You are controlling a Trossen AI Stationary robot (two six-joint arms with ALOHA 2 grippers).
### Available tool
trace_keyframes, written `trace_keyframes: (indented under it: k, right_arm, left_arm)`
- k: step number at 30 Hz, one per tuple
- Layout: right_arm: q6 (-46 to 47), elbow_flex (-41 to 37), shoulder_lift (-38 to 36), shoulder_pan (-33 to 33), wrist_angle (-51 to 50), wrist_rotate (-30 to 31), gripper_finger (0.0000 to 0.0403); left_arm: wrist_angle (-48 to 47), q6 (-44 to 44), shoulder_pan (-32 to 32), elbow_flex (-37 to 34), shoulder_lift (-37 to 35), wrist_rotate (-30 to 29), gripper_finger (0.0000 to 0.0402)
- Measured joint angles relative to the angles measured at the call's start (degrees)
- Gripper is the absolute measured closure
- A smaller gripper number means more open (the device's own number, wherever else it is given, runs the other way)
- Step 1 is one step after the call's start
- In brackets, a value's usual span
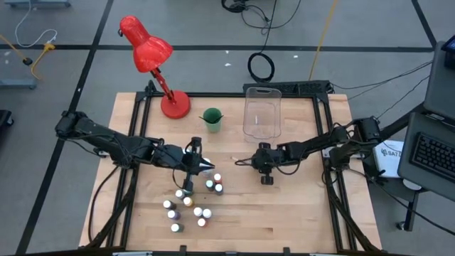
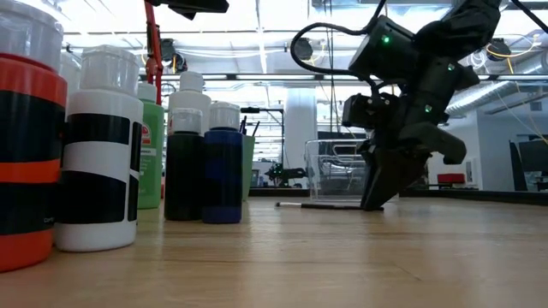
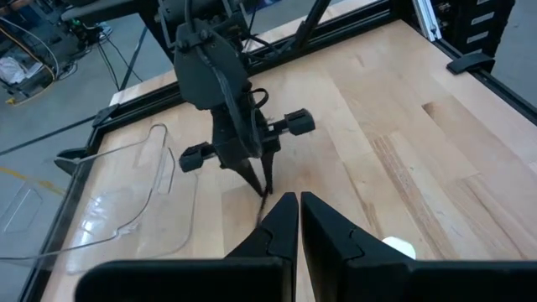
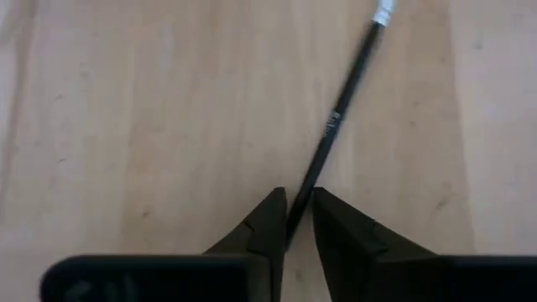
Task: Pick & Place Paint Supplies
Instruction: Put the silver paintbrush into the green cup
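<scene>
A thin dark-handled brush (image 1: 245, 161) lies flat on the wooden table near its middle; it also shows in the low view (image 2: 321, 205). My right gripper (image 1: 258, 162) stands over the brush's handle end, fingers closing on it. Several tiny white-capped paint bottles (image 1: 190, 204) stand in a cluster toward the near left, and they loom large in the low view (image 2: 205, 162). My left gripper (image 1: 211, 168) hovers at the far edge of that cluster, shut and empty, pointing at the right gripper. My right gripper is closing on the brush's dark handle (image 4: 304, 197) between its two fingers, near the end away from the silver ferrule (image 4: 383, 13). The fingers come from above, pointing down, and the handle runs out ahead between them. The brush lies on the table.
A clear plastic bin (image 1: 261, 112) and a green cup (image 1: 211, 119) stand at the far middle. A red desk lamp (image 1: 153, 60) stands at the far left. Bare wood lies at the near right of the table.
</scene>
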Motion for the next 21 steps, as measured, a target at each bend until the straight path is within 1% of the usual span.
trace_keyframes:
  k: [7,11,14,18,21]
  right_arm:
    - [2.03,-0.04,0.05,1.01,-3.73,2.85,0.0380]
    - [3.56,-0.09,0.59,2.32,-4.58,8.58,0.0397]
    - [3.65,-0.09,0.56,3.16,-4.77,10.73,0.0399]
    - [2.51,-0.09,-1.93,5.46,-5.33,17.52,0.0401]
    - [1.25,-0.41,-4.69,7.40,-7.79,22.66,0.0402]
  left_arm:
    - [-0.31,0.01,0.00,0.00,0.00,0.01,0.0380]
    - [-0.28,-0.02,0.00,0.00,0.00,0.00,0.0380]
    - [-0.27,-0.04,0.00,0.00,0.00,0.00,0.0380]
    - [-0.26,-0.50,0.00,0.00,0.00,0.00,0.0380]
    - [-0.07,-1.35,0.00,0.00,0.00,0.00,0.0380]
